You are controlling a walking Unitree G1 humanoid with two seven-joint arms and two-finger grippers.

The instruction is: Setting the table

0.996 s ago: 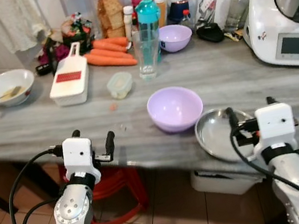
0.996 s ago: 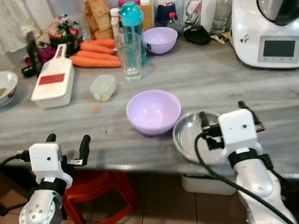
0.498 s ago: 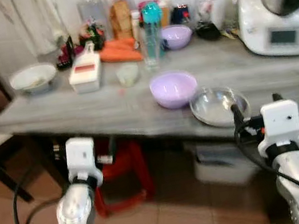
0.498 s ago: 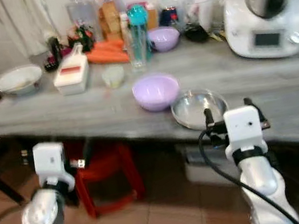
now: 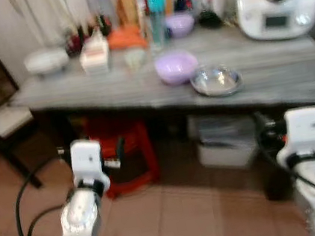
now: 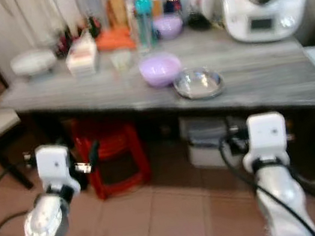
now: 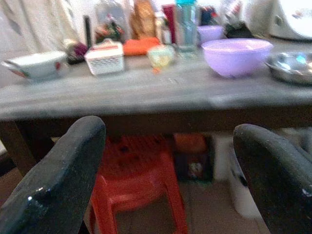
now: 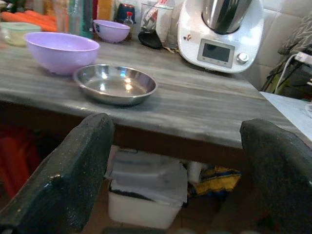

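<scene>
Both pincers are hanging empty out in front of us, a little above counter height and well short of the counter (image 5: 296,72). We are holding the left pincer (image 7: 165,170) with its two black fingers spread wide, nothing between them, and the right pincer (image 8: 180,170) is gaping just as wide and carrying nothing.

We are looking down at the things for the table from above counter height. The steel dish (image 8: 115,84) is lying near the front edge of the counter, with the large lilac bowl (image 8: 61,50) just beside it on the left-arm side, close enough that we cannot tell whether the rims are touching. A smaller lilac bowl (image 8: 110,30) is sitting further back, near the white kitchen machine (image 8: 222,31).

What matters for the reach: the dish is lying ahead of and slightly below the right pincer, and slightly to its left, so we are judging the right arm the nearer one. Being round and shallow, it offers no long axis to line up with; the rim at the counter's edge looks like the place to grip. A red stool (image 7: 141,180) is standing under the counter ahead of the left pincer.
</scene>
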